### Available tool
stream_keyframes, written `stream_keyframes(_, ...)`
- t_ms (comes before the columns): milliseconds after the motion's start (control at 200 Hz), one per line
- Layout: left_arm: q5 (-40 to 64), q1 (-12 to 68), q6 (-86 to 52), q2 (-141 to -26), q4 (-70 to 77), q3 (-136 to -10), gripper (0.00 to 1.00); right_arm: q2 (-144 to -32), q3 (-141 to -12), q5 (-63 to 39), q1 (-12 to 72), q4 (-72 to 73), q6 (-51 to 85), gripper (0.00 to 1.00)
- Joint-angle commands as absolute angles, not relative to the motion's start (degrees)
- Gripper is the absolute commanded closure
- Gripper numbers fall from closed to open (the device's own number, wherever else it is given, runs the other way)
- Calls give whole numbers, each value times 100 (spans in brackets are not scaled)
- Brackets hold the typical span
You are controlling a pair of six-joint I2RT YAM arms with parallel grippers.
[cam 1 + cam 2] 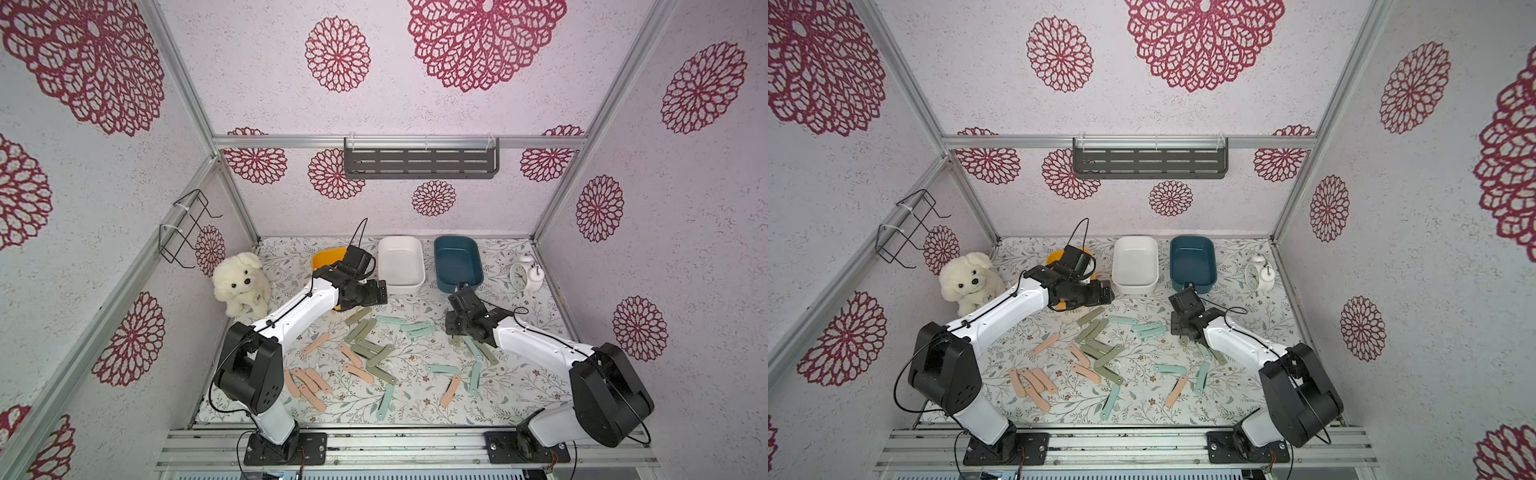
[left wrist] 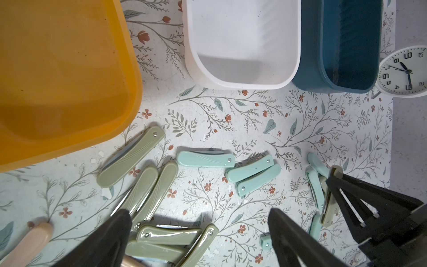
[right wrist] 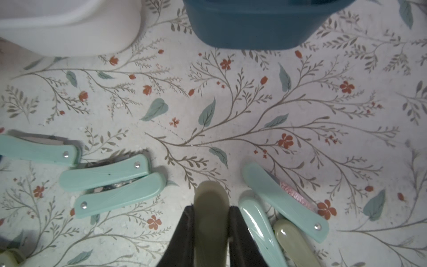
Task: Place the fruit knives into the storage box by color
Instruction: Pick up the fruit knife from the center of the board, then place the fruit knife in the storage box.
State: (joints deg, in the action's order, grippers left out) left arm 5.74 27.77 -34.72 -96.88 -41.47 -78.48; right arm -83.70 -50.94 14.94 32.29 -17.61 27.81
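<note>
Fruit knives lie scattered on the floral mat: peach-pink ones (image 1: 307, 384) at the front left, sage-green ones (image 1: 368, 347) in the middle, mint-teal ones (image 1: 415, 328) to the right. Three storage boxes stand at the back: yellow (image 1: 328, 257), white (image 1: 401, 264) and blue (image 1: 457, 262); what shows of their insides holds no knives. My left gripper (image 2: 199, 211) hangs open above the sage-green cluster (image 2: 168, 235), beside the yellow box (image 2: 64, 76). My right gripper (image 3: 210, 208) is shut on a sage-green knife (image 3: 210, 222), low over the mat in front of the blue box (image 3: 251, 27), next to mint-teal knives (image 3: 284, 203).
A white plush dog (image 1: 243, 282) sits at the back left. A white alarm clock (image 1: 525, 274) stands right of the blue box. A grey shelf (image 1: 419, 162) hangs on the back wall and a wire rack (image 1: 187, 226) on the left wall.
</note>
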Motion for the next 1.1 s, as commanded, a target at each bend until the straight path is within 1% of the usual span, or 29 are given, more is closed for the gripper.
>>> stream_keyframes(0, 511, 2823, -3541, -9692, -4189, -8019, 3, -8458, -5527, 1652, 3114, -1845, 2528, 92)
stream_keyframes(205, 518, 2823, -3558, -9718, -4178, -8101, 3, -8736, -6196, 1661, 2816, -1855, 2210, 91)
stream_keyframes(405, 533, 2821, -3577, -9787, -4200, -8200, 3, -9368, -7122, 1679, 2302, -1690, 1861, 91)
stream_keyframes(540, 520, 2817, -3540, -9866, -4219, -8282, 3, -10032, -7877, 1635, 1963, -1593, 1682, 92)
stream_keyframes(760, 466, 2799, -3414, -10074, -4364, -8574, 3, -11279, -9136, 1684, 1656, -1511, 1270, 91)
stream_keyframes(1096, 531, 2762, -3417, -10322, -4418, -8745, 3, -13269, -11173, 1469, 1444, -1995, 800, 91)
